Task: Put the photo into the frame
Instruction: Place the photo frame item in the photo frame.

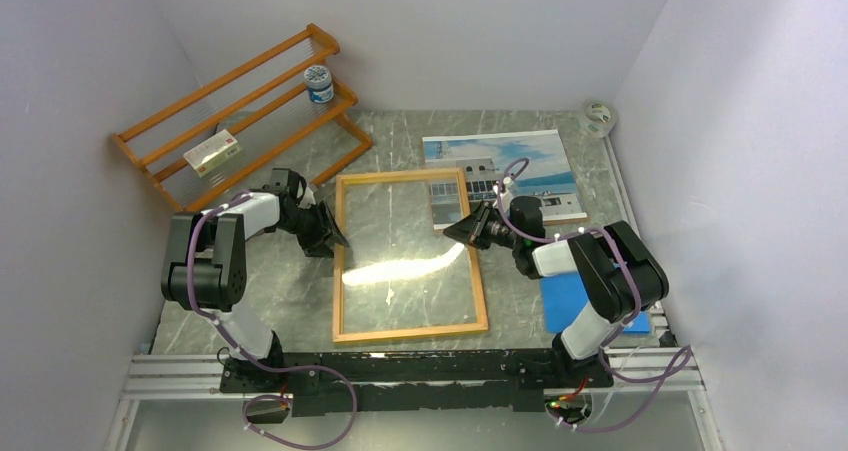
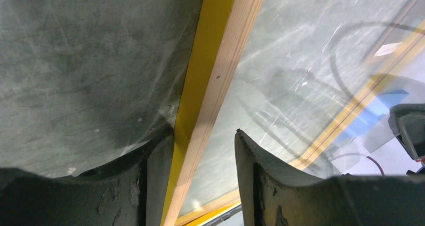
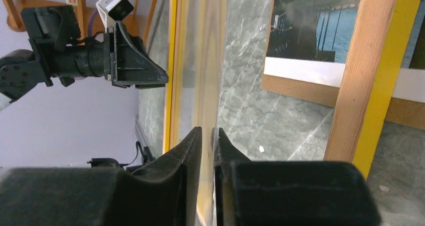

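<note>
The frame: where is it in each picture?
Top external: the frame lies in the middle of the table.
Left wrist: its yellow-and-wood rail runs slantwise up the middle.
Right wrist: one rail runs down the right side, with the pane spreading left of it.
Shared landmark: the grey marbled table surface shows in all three.

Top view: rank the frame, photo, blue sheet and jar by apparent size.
1. frame
2. photo, one corner overlapped by the frame
3. blue sheet, partly covered by the right arm, so its full size is unsure
4. jar, clearly smallest
</note>
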Controlling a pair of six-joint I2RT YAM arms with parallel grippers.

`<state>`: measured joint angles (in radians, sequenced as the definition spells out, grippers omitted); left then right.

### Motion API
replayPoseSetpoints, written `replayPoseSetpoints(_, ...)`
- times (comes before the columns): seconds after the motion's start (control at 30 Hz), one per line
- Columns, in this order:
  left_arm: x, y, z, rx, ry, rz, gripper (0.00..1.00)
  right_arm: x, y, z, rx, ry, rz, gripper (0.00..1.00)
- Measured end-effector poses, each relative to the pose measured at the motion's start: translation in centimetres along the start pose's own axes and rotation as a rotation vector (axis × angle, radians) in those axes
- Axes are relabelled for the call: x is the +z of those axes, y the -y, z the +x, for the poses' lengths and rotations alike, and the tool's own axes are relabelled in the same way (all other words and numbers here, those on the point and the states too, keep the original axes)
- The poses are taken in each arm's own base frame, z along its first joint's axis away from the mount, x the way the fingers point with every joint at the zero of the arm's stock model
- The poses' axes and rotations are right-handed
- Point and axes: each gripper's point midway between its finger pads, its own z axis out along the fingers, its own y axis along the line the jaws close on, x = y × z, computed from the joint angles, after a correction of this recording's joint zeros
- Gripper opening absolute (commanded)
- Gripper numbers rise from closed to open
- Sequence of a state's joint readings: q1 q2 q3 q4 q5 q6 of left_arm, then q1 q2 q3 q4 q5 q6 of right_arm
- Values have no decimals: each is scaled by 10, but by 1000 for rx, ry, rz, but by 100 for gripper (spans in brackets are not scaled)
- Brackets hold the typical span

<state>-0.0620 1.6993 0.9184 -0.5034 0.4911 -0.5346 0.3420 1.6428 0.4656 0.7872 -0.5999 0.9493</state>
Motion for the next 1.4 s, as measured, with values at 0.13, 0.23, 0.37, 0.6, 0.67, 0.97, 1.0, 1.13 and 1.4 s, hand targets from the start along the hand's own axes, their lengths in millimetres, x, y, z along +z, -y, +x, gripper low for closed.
replayPoseSetpoints(0.13,0,0,0,0,0,-1,57,4,-3,-3,-1,3,4,59)
replayPoseSetpoints(0.23,0,1,-1,0,1,0,64,5,-4,-3,7,-8,36,75)
replayPoseSetpoints(0.37,-2,5,-2,4,8,5,71,5,-13,-10,-12,-9,95,85)
replayPoseSetpoints(0.6,-8,0,-6,10,47,-40,81,4,-28,-33,-19,8,233,95)
replayPoseSetpoints(0.67,-10,-2,-8,13,63,-58,82,1,-25,-36,-6,1,302,95)
replayPoseSetpoints(0.97,-13,-9,-11,11,87,-101,82,-27,12,-33,-11,-30,601,97)
replayPoseSetpoints(1.0,-13,-9,-11,11,88,-101,82,-31,16,-32,-18,-33,628,96)
replayPoseSetpoints(1.13,-13,-9,-11,11,87,-101,77,-43,30,-30,-48,-44,711,75)
replayPoseSetpoints(1.4,-13,-8,-11,10,87,-97,72,-49,58,-17,-86,-106,832,44)
